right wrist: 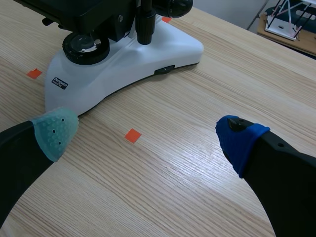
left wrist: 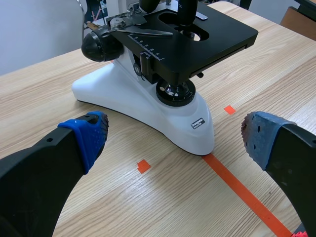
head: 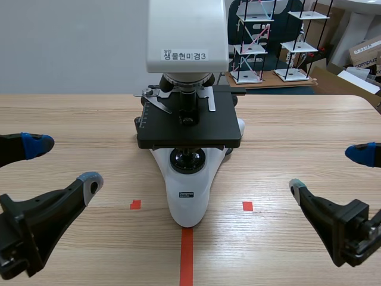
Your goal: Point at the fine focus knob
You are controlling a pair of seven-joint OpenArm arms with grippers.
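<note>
A white microscope (head: 187,190) with a black stage (head: 189,122) stands at the middle of the table, its base pointing toward me. In the left wrist view its black focus knob (left wrist: 100,45) sticks out from the side of the body, well ahead of my left gripper (left wrist: 173,140). The knob (right wrist: 174,6) on the other side shows in the right wrist view, far ahead of my right gripper (right wrist: 147,134). Both grippers are open and hold nothing. In the scene view the left gripper (head: 62,162) and the right gripper (head: 328,171) hover low on either side of the base.
Orange-red tape marks (head: 187,256) lie on the wooden table near the base. Behind the table stand white-shelved wire models (head: 256,42) and cardboard boxes (head: 364,50). Bare table (head: 309,128) lies on both sides of the microscope.
</note>
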